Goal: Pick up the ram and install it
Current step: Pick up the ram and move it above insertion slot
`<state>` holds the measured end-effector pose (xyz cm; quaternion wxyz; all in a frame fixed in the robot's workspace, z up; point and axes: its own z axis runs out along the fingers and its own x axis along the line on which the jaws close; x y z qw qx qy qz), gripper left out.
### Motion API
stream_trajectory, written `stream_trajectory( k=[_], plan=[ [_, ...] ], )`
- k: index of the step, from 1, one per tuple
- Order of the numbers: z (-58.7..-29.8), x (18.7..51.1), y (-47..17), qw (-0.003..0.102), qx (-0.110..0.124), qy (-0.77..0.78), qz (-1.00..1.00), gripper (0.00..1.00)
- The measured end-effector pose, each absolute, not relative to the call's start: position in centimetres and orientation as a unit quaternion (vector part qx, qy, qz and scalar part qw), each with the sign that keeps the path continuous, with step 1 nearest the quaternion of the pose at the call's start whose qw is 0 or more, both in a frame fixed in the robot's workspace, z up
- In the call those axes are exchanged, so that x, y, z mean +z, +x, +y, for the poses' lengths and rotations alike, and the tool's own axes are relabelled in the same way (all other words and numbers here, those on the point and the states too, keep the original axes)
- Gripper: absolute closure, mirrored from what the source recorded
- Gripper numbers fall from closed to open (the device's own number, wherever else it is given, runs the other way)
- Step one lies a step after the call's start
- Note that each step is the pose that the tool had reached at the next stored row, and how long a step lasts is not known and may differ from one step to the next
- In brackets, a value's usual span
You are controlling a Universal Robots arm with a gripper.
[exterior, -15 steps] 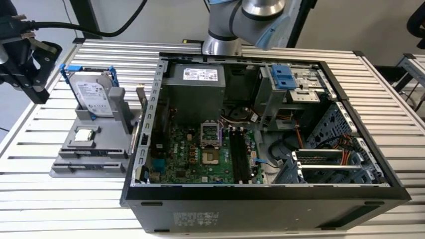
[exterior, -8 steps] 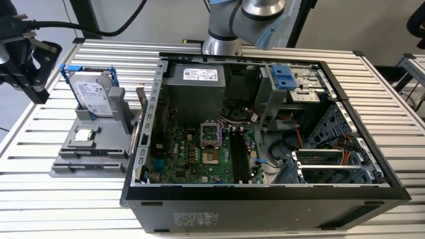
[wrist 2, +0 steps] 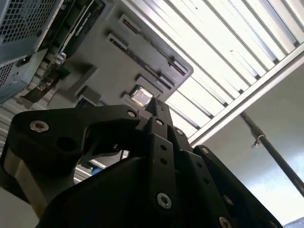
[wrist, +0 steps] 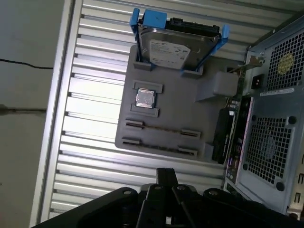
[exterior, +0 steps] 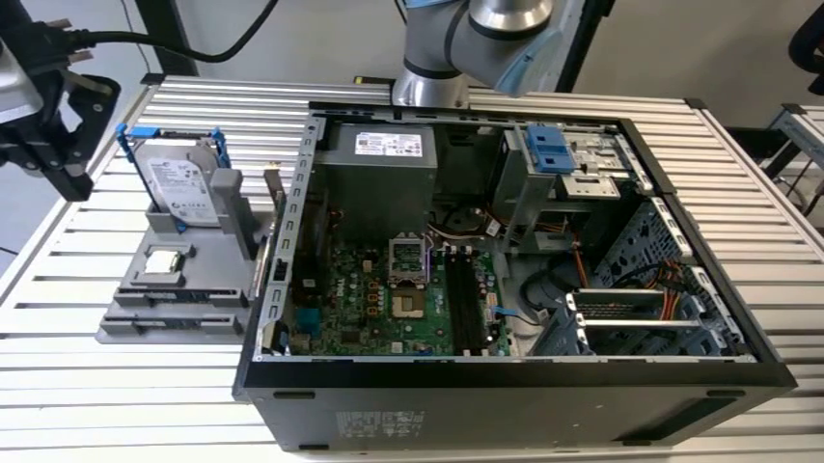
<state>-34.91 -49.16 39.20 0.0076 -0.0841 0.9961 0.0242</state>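
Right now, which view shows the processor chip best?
The first wrist view: the chip is seen face-on in its recess on the gray tray, unobstructed. At the exterior view's left it looks small and slanted. The second wrist view catches it obliquely, just past the gripper.

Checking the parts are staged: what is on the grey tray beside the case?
A hard drive in a blue frame stands at one end of the tray; a square chip lies in a recess. Whether ram sits in the long slots cannot be told.
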Motion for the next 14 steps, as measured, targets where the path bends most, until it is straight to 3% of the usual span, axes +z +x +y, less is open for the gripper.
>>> stream_trajectory(
  k=[14],
  plan=[
    [-49.16, 39.2, -34.91, 0.005, 0.025, -0.205, 0.979, 1.0]
  ],
)
